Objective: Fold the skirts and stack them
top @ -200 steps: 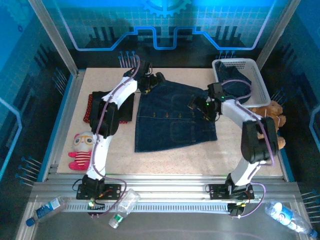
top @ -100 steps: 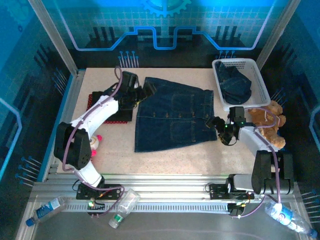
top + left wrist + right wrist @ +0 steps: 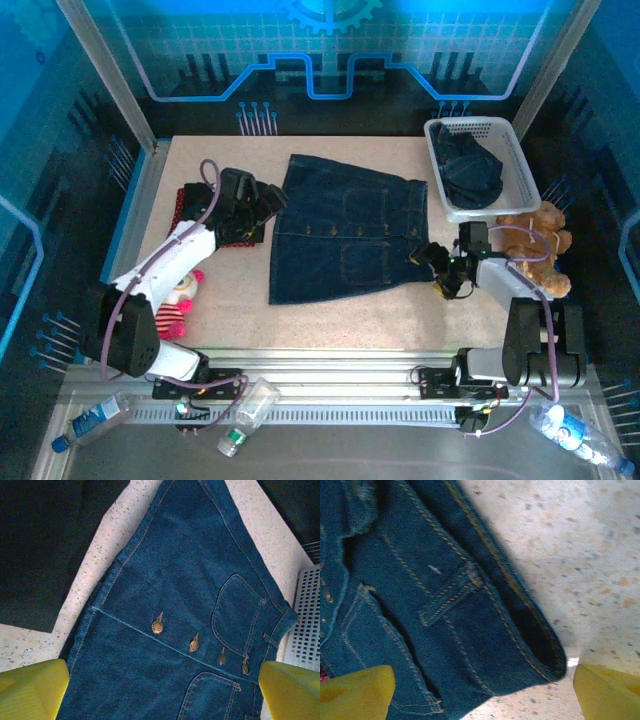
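My left arm lies low from its base, elbow out to the left, forearm running up and right over the black skirt (image 3: 246, 235), which sits on the red one (image 3: 180, 204). Its gripper (image 3: 272, 203) stops at the left edge of the flat denim skirt (image 3: 345, 230). The jaws are spread wide with nothing in them. In the left wrist view the yellow fingertips (image 3: 32, 690) sit at the bottom corners, with the button row and pockets between them and above.

My right arm is folded tight, forearm pointing left past the teddy (image 3: 535, 235). Its gripper (image 3: 432, 268) is at the skirt's near right corner, jaws also wide and empty. In the right wrist view the waistband corner and a belt loop (image 3: 450, 597) lie between the fingertips (image 3: 355, 692), on bare table (image 3: 600, 555).

A second denim skirt (image 3: 470, 175) is bunched in the basket (image 3: 475, 125), far right and well apart from both grippers.
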`<state>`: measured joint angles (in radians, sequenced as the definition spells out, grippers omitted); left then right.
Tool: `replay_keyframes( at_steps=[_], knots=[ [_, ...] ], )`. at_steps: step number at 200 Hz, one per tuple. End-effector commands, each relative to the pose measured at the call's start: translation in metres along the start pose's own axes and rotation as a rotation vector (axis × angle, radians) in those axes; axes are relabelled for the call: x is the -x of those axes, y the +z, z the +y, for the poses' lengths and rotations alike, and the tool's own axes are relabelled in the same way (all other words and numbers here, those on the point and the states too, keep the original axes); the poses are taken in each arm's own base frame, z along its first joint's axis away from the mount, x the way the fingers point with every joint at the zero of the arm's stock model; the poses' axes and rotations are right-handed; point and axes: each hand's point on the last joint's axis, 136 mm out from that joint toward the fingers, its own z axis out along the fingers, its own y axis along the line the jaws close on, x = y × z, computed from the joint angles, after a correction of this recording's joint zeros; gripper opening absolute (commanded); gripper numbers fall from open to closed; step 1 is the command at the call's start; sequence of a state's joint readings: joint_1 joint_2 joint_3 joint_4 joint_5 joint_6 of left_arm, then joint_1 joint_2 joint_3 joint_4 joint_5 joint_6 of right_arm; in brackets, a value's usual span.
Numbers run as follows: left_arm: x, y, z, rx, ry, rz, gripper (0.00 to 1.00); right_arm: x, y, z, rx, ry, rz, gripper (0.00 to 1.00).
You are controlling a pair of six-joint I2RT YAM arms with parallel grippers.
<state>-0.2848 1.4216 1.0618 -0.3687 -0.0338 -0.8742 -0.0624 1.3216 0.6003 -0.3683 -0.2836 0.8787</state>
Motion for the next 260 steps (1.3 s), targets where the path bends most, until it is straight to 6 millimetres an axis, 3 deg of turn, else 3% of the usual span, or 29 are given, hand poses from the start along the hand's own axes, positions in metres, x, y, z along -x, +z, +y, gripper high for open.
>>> replay_keyframes(
  at_steps=[1,62,156,209,260],
  knots=[
    [0.001,-0.003,0.016,0.038,-0.032,-0.019,0.99,0.002,-0.008,-0.014,-0.047,0.041,-0.044,0.96],
    [0.004,0.003,0.014,0.034,-0.038,-0.008,0.99,0.001,0.0,0.002,0.068,0.051,-0.034,0.81],
    [-0.006,0.0,0.03,0.064,-0.065,0.006,0.99,0.003,0.018,-0.005,0.065,0.088,-0.018,0.71],
    [-0.024,-0.005,0.049,0.096,-0.106,0.048,0.99,0.011,0.013,0.011,0.14,0.044,-0.062,0.41],
    [-0.079,-0.021,0.1,0.19,-0.226,0.179,0.99,0.015,0.0,0.015,0.157,0.013,-0.117,0.13]
  ],
)
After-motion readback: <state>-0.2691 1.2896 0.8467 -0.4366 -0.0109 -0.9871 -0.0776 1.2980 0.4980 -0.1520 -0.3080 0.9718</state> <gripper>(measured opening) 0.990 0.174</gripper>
